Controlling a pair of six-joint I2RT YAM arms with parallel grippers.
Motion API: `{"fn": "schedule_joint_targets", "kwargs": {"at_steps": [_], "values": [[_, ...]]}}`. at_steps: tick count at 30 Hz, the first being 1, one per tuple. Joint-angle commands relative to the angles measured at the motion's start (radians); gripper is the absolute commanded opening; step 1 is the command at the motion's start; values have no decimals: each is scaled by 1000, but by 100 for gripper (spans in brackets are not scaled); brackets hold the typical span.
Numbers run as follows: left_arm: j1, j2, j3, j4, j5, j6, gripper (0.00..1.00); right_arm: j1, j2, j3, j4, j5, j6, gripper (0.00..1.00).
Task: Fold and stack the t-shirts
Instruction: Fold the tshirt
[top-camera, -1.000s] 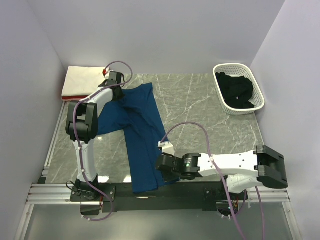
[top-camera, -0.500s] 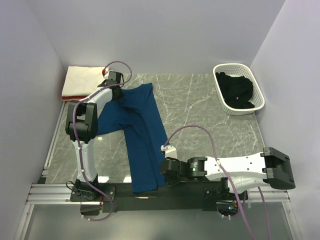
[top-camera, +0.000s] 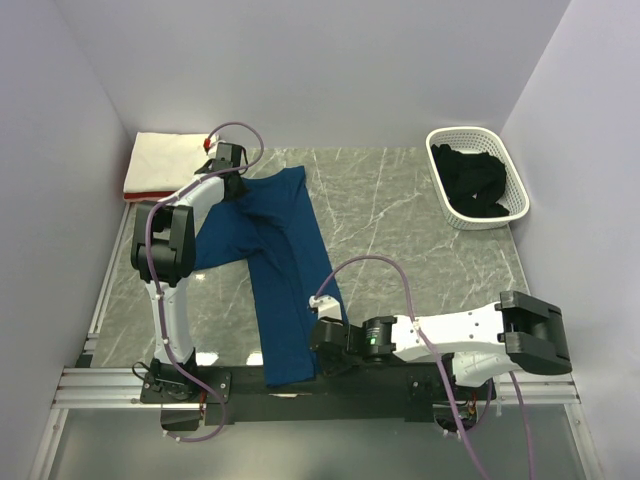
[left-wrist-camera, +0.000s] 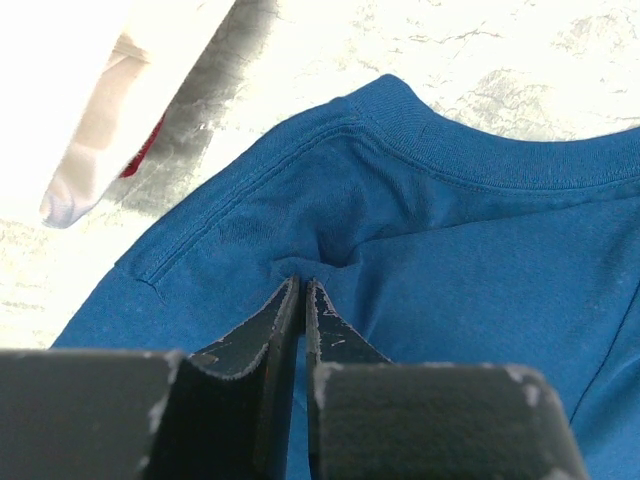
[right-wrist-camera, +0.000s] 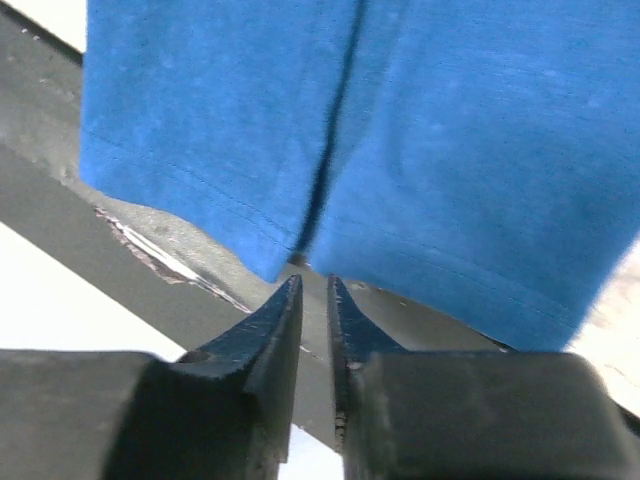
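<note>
Right end effector (top-camera: 322, 340) shifted left over navy t-shirt (top-camera: 285, 250).

On your surface (top-camera: 400, 230), the spread shirt (top-camera: 285, 270) runs from 11 o'clock down to 6 o'clock. The folded shirts (top-camera: 165, 160) lie at 10 o'clock, left of its far end. The basket (top-camera: 520, 195) sits at 2 o'clock, with a crumpled shirt (top-camera: 475, 180) in it.

White arm links (top-camera: 455, 332), black joints (top-camera: 162, 243), looping mauve cables (top-camera: 380, 261), scuffed black fingers (left-wrist-camera: 262, 332).
</note>
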Motion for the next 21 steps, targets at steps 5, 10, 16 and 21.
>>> {"fn": "schedule_joint_targets", "kwargs": {"at_steps": [5,10,16,21], "values": [[6,-13,22,12,18,-12,14,7,-14,15,66,-21,-18,53],[7,-13,39,5,33,-12,20,-39,-98,6,40,5,-24,56],[12,-56,35,9,58,-4,28,-217,-181,1,89,-45,-94,54],[26,-68,36,-6,90,-5,35,-369,-155,70,142,-91,-197,53]]}}
